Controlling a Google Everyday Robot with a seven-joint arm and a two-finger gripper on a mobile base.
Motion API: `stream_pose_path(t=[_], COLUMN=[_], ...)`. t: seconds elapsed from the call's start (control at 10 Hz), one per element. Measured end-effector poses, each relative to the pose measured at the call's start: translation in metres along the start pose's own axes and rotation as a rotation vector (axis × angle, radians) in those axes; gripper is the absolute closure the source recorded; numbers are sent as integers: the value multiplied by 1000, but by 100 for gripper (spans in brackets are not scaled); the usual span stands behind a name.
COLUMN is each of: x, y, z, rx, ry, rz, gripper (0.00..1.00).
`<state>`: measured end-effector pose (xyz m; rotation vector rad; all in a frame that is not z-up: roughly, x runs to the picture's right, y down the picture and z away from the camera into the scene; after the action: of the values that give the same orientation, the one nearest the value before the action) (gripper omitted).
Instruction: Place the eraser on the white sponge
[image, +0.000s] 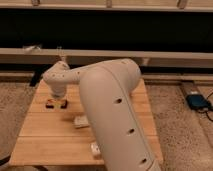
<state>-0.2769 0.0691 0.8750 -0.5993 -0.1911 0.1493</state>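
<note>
A small dark and orange eraser (52, 104) lies on the left part of the wooden table (45, 142). My gripper (58, 96) hangs at the end of the big white arm (107, 95), right above the eraser and still clear of it. A pale gripper finger shows below the arm's wrist. The white sponge (81, 121) lies flat on the table to the right of the eraser and nearer the front, apart from the gripper.
A pale packet (94, 149) lies near the table's front edge, partly behind the arm. A dark wall with a rail (150, 55) runs behind the table. A blue device (199, 101) sits on the floor at the right.
</note>
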Motion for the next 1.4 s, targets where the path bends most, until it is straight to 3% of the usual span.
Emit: stream_pose_path(t=[0.8,1.4], x=[-3,-6], y=[-7,-6], z=[44,53], rx=[-36,-62], ry=[73,97], rz=[-31,-52], gripper=[22,22])
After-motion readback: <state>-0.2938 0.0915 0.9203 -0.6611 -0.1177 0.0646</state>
